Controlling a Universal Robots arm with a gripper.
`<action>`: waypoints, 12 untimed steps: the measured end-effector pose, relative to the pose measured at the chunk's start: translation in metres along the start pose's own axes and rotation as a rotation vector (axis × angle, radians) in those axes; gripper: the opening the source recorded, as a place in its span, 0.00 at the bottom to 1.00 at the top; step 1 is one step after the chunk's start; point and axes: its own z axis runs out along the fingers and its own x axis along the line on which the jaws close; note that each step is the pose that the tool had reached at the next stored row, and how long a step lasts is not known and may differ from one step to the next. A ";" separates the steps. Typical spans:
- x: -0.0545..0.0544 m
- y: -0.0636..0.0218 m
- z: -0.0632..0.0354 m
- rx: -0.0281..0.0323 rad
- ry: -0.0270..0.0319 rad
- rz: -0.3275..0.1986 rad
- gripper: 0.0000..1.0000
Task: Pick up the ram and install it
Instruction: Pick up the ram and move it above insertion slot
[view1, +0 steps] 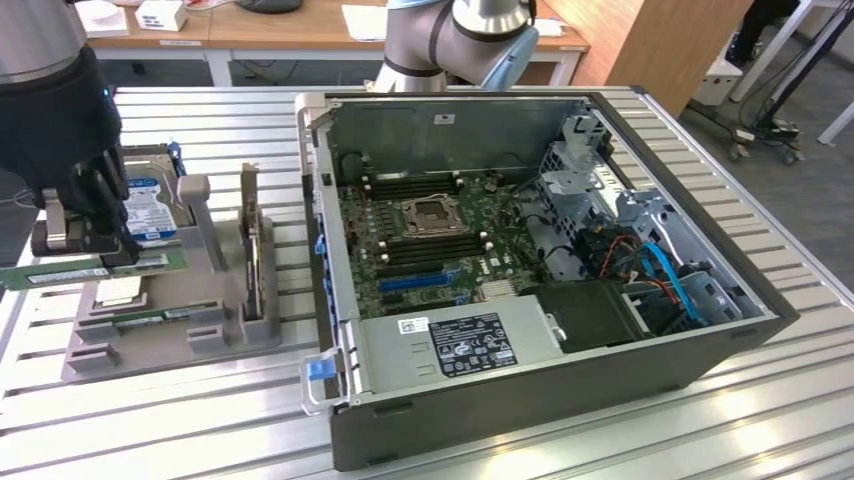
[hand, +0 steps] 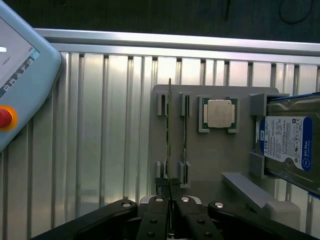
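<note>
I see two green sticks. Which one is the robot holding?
The upper green stick, pinched in the shut tool above the grey holder. The other green stick sits low in the holder's slot, with nothing touching it.

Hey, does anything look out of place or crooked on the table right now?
Nothing stands out. The end effector is shut on the ram, held over the grey holder. The hard drive and the processor chip sit in their places on that holder.
</note>
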 end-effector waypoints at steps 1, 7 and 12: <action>0.000 0.0001 -0.0012 0.0000 0.0001 0.000 0.11; 0.000 0.0003 -0.0098 0.0000 0.0000 0.000 0.11; 0.000 0.0004 -0.0191 0.0000 0.0000 0.000 0.11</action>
